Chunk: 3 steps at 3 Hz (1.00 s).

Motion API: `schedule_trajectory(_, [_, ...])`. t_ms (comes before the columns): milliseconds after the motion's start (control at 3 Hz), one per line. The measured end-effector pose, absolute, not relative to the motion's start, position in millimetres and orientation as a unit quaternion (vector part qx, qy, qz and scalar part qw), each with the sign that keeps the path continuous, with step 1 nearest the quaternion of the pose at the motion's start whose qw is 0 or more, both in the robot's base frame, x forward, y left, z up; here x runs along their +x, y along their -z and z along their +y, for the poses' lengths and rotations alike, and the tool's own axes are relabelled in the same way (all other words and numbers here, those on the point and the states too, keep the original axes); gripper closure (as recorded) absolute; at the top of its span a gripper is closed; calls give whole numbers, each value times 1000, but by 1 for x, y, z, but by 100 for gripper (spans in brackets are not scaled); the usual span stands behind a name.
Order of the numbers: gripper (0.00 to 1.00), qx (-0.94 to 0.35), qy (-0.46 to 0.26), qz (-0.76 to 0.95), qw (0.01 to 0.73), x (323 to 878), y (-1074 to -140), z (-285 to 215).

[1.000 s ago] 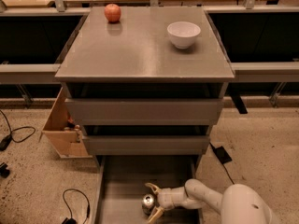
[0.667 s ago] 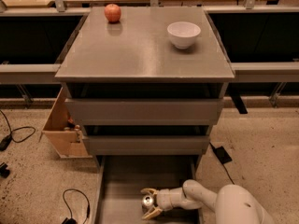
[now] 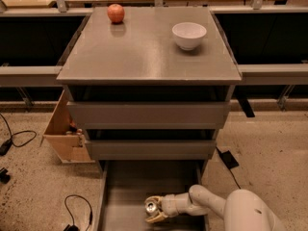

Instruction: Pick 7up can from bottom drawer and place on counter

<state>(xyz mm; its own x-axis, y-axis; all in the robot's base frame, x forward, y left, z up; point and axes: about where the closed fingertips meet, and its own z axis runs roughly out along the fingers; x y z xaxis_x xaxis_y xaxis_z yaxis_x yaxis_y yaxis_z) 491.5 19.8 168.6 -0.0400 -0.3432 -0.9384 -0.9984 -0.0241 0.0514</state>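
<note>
The 7up can [image 3: 151,207], small and silver, stands in the open bottom drawer [image 3: 125,196], a grey tray pulled out at the foot of the cabinet. My gripper [image 3: 153,209] reaches in from the right on a white arm, with one finger above the can and one below it, so the can sits between them. The counter [image 3: 144,52] is the flat grey cabinet top further up the view.
A red apple [image 3: 115,13] sits at the counter's back left and a white bowl [image 3: 189,35] at its back right. A light wooden box [image 3: 65,134] stands left of the cabinet. Black cables [image 3: 19,138] lie on the speckled floor.
The gripper has slid left over the drawer floor, so its fingers now sit on either side of the can. The can has stayed about where it was.
</note>
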Motion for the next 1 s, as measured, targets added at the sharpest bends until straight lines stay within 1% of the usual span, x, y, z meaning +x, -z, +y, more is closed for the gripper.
schedule_trajectory(333, [96,-567,-424,596,378,491,-201,-1])
schedule_trajectory(667, [100,-543,-432,612,380,486,-286,-30])
schedule_trajectory(1000, [100,-522,-456,605,393,471,-391,-42])
